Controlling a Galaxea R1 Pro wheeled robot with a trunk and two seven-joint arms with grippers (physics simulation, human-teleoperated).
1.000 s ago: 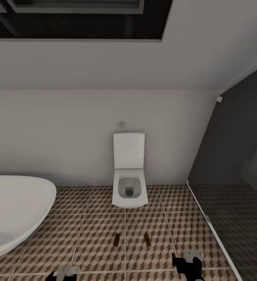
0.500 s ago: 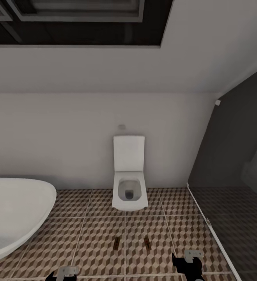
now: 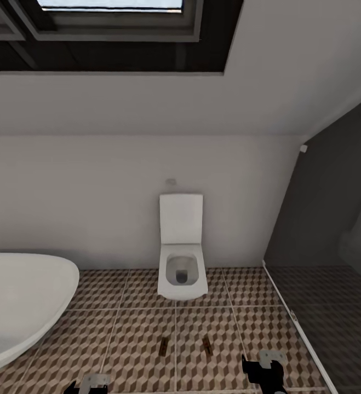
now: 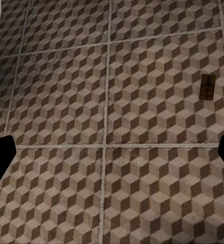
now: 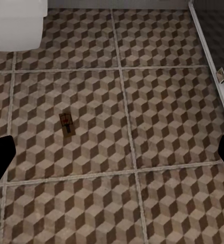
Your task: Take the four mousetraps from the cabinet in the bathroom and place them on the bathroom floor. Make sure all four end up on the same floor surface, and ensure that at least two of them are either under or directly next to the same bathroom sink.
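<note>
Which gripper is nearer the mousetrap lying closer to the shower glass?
Right. The right gripper sits in front of and to the right of that mousetrap; the left gripper is off to the left of the other mousetrap, farther away.

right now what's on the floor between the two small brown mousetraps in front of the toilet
Nothing but bare cube-patterned tile floor and one pale grout line, seen in the head view between the left wooden mousetrap and the right wooden mousetrap.

Bathroom floor under my arms: matt tile, printed cube pattern, pale grout. Two mousetraps: tan wood boards, dark metal parts. Toilet and tub: smooth white, ceramic-looking. Shower screen: dark translucent glass, pale frame.
</note>
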